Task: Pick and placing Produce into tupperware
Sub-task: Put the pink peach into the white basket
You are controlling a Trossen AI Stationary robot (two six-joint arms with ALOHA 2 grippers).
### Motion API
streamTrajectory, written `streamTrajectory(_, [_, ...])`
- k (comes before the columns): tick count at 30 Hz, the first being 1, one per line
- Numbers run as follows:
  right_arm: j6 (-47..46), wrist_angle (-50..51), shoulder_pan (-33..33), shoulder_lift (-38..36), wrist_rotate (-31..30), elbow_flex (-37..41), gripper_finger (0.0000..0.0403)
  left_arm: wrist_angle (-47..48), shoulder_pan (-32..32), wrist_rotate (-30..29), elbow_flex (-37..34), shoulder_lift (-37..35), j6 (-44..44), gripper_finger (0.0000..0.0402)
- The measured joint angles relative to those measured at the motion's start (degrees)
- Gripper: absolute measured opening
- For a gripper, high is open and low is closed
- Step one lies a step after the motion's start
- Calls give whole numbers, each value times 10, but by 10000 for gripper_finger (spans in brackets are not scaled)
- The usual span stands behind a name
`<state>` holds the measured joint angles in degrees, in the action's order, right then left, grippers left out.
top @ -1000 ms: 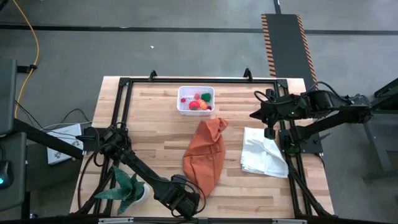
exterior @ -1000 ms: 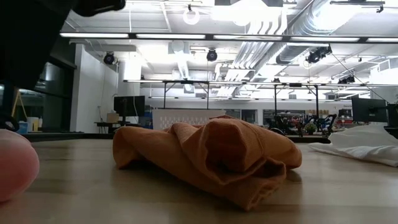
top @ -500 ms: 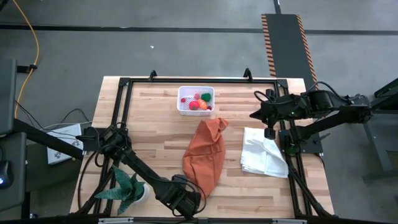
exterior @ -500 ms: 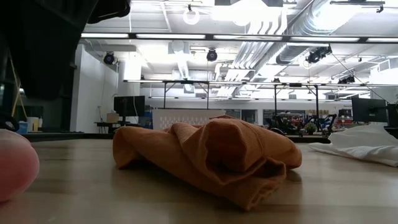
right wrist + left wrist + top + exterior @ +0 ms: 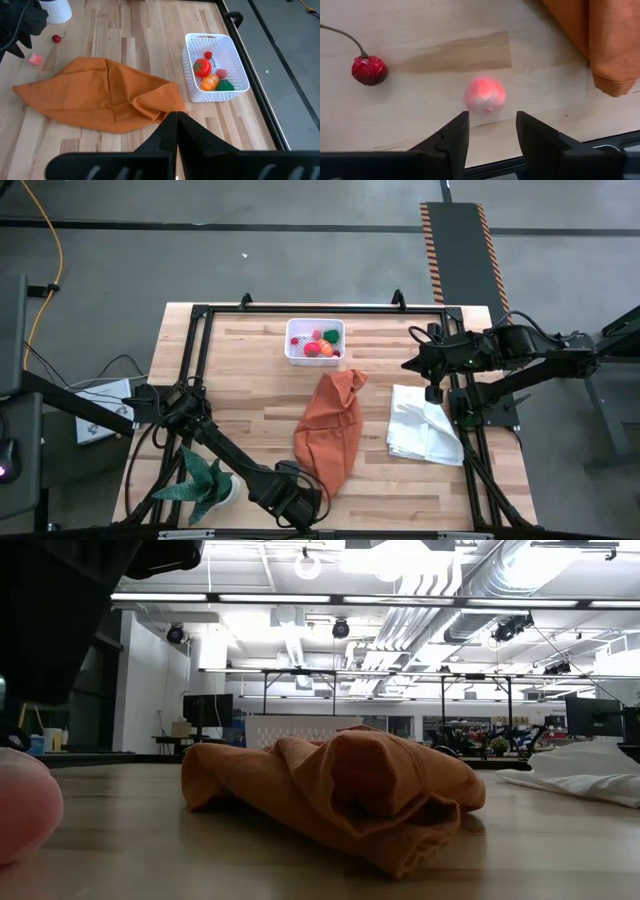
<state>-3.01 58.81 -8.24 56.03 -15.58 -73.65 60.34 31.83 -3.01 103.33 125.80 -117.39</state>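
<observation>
- The left gripper [image 5: 490,132], at the bottom of the left wrist frame, has its fingers spread with nothing between them, poised just short of the pink fruit [image 5: 485,95] at centre.
- A dark cherry [image 5: 369,70] lies at far left, well apart.
- This looks like the approach step; next comes closing in around the pink fruit and gripping it.
- Beyond the orange cloth [image 5: 330,430], the tupperware [image 5: 315,359] sits top-centre in the high view, already holding produce [image 5: 322,344].
- The right gripper [image 5: 175,122] waits pinched shut and empty at upper right.
</observation>
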Motion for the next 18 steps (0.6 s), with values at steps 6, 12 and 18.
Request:
streamTrajectory(6, [0,0,0,0,0,0,0,-3,0,5,0,0,6,187])
streamTrajectory(12, [0,0,0,0,0,0,0,-4,0,7,0,0,7,243])
streamTrajectory(18, [3,0,0,0,0,0,0,7,0,6,0,0,11,237])
